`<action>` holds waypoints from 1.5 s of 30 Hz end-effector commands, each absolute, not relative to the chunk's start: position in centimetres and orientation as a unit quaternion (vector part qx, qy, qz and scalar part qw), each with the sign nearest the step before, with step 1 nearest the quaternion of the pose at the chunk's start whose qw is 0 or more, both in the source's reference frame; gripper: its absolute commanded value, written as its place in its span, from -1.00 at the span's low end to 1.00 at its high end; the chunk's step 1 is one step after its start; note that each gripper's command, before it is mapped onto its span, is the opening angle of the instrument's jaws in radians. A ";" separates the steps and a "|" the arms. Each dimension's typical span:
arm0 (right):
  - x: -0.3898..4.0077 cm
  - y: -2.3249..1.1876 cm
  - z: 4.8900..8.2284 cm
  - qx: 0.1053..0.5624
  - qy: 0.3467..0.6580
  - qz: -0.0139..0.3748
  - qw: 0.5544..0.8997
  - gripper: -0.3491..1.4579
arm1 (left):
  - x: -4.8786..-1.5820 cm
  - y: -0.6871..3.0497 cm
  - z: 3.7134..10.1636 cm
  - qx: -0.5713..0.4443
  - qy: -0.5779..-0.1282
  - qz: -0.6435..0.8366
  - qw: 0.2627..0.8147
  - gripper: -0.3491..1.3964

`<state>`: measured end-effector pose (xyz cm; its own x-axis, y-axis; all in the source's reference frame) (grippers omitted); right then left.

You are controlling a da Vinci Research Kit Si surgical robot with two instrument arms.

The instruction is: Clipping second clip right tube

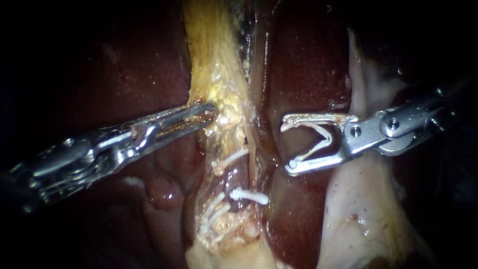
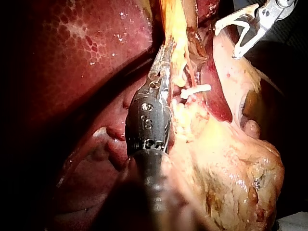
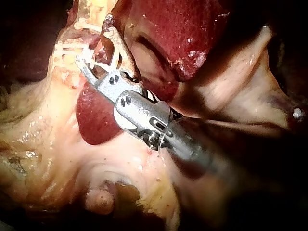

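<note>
Dark red liver (image 1: 308, 65) filled the background, with a strip of yellow fatty tissue (image 1: 214, 60) running down its middle. The left instrument (image 1: 201, 115) came in low from the left, and its pincer was closed on the edge of that yellow strip. The right instrument (image 1: 286, 145) held its pincer spread wide, both halves bearing on a white loaded clip (image 1: 312, 150) that sat as an open V between them. It stood beside the right tube (image 1: 238, 177) without touching it, with liver showing in the gap. Below it, a white placed clip (image 1: 249, 196) already lay across that tube. Pale tissue (image 1: 363, 209) lay under the right instrument's shaft.
</note>
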<state>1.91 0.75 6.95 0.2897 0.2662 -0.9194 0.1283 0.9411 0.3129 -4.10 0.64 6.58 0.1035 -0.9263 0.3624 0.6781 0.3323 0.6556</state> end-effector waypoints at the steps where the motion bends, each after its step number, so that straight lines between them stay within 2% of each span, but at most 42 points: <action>1: 1.93 0.71 6.97 0.169 0.594 0.049 0.785 0.05 | -4.09 0.65 6.55 0.166 -0.376 -0.553 0.724 -1.00; 5: 2.01 0.59 7.09 0.229 0.579 0.117 0.773 0.05 | -3.98 0.70 6.36 0.170 -0.375 -0.554 0.724 -1.00; 10: 2.23 0.35 7.40 0.283 0.563 0.166 0.759 0.05 | -3.79 0.73 6.03 0.164 -0.378 -0.560 0.719 -1.00; 19: 2.64 0.01 7.98 0.322 0.524 0.206 0.761 0.05 | -3.70 0.68 5.62 0.164 -0.387 -0.566 0.709 -1.00; 33: 3.03 -0.02 8.08 0.350 0.507 0.242 0.750 -0.02 | -3.77 0.61 5.45 0.162 -0.390 -0.565 0.709 -1.00; 36: 3.03 -0.04 8.09 0.359 0.504 0.244 0.747 -0.20 | -3.77 0.61 5.45 0.162 -0.390 -0.565 0.709 -1.00; 37: 3.01 -0.04 8.09 0.363 0.501 0.247 0.746 -0.40 | -3.77 0.60 5.45 0.162 -0.390 -0.565 0.709 -1.00; 38: 2.98 -0.04 8.08 0.370 0.495 0.254 0.744 -0.71 | -3.77 0.60 5.45 0.162 -0.390 -0.565 0.709 -1.00; 39: 2.96 -0.04 8.07 0.373 0.490 0.257 0.745 -0.94 | -3.77 0.60 5.45 0.162 -0.390 -0.565 0.709 -1.00; 40: 2.94 -0.04 8.06 0.375 0.484 0.259 0.747 -1.00 | -3.77 0.60 5.45 0.162 -0.390 -0.565 0.709 -1.00; 45: 2.90 -0.03 8.05 0.376 0.478 0.261 0.750 -1.00 | -3.77 0.60 5.45 0.162 -0.390 -0.565 0.709 -1.00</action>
<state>2.90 -0.03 8.05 0.4081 0.7501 -0.5205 -0.0307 0.5811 0.8133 -3.77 0.60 5.45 0.0568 -0.9277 0.3690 0.6746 0.3081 0.6708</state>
